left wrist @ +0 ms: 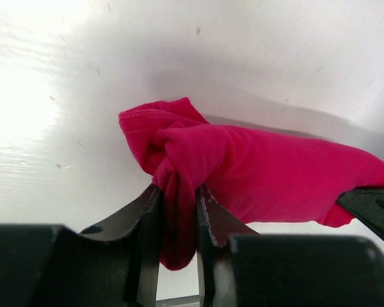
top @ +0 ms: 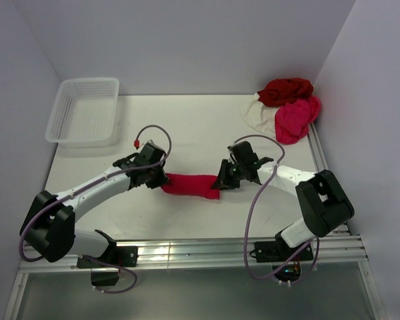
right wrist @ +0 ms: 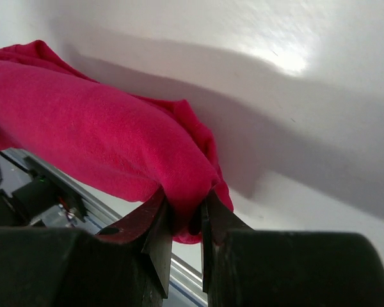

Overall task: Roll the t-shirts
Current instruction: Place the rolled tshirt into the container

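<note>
A bright crimson t-shirt (top: pixel 192 185), rolled into a short log, stretches between my two grippers just above the table's middle. My left gripper (top: pixel 161 179) is shut on its left end; the left wrist view shows a fold of the cloth (left wrist: pixel 177 217) pinched between the fingers. The right gripper (top: pixel 221 181) is shut on the right end, where the red cloth (right wrist: pixel 115 147) bunches into the jaws. A heap of other t-shirts lies at the back right: dark red (top: pixel 285 90), pink (top: pixel 295 119) and cream white (top: pixel 259 115).
A white mesh basket (top: pixel 84 112) stands at the back left of the table. Walls close in on the left, back and right. A metal rail (top: pixel 200 252) runs along the near edge, by the arm bases.
</note>
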Available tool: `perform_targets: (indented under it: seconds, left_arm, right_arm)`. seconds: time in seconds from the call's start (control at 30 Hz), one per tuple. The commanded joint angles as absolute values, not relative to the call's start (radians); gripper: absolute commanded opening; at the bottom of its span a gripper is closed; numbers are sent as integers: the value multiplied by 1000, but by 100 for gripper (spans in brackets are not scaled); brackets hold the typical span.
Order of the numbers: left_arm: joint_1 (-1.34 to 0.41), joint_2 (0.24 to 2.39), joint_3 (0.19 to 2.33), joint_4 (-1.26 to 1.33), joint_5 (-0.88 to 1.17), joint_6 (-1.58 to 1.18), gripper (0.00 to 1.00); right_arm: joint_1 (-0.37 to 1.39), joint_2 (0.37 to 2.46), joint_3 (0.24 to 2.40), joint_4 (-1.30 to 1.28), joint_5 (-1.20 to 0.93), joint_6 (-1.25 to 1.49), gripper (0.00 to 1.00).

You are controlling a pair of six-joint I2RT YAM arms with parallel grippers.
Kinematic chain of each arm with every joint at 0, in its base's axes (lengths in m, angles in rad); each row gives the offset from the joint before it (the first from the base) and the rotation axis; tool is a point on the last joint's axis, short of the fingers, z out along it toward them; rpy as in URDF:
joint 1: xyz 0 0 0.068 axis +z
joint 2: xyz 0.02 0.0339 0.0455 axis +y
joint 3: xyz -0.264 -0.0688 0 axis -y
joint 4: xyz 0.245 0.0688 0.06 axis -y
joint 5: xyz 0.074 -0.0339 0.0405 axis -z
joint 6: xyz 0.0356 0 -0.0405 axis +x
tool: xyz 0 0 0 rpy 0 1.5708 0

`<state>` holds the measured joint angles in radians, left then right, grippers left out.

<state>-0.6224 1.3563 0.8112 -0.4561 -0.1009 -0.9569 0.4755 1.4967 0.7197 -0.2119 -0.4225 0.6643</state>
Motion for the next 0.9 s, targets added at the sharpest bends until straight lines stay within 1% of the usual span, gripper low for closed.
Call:
perform_targets:
  seconds: [0.0,0.1,0.23,0.43,0.63,0.67,0.73,0.87]
  left_arm:
    - [-606,1341,977,-685,-280,-894,0]
    - [-565,1333,1063,-727,-305,-874,0]
    - [-483,1312,1124,-735,-310,-842,1]
    - [-325,1315,1206,-684,-320,-756,0]
    - [-161,1360,1295,-589,-315,-660,0]
    - [-103,1371,1302,-557,-286,-643,0]
    - [-10,1399,1299,-520,-246,-637,0]
    - [133,1446,1278,-422,-164,-643,0]
  right_arm:
    - [476,1488,828,-209,-411,689,0]
    - [477,1488,896,-209,-423,710,0]
    - [486,1517,992,-209,-443,742,0]
    - [521,1623,1207,-204,-440,791,0]
    - [607,1773,1451,-118,-445,857,0]
    - [620,1816,1516,-104,-452,862,0]
    - [661,1888,1580,-60,-465,876,0]
    - [719,2046,1783,35,-489,925,0]
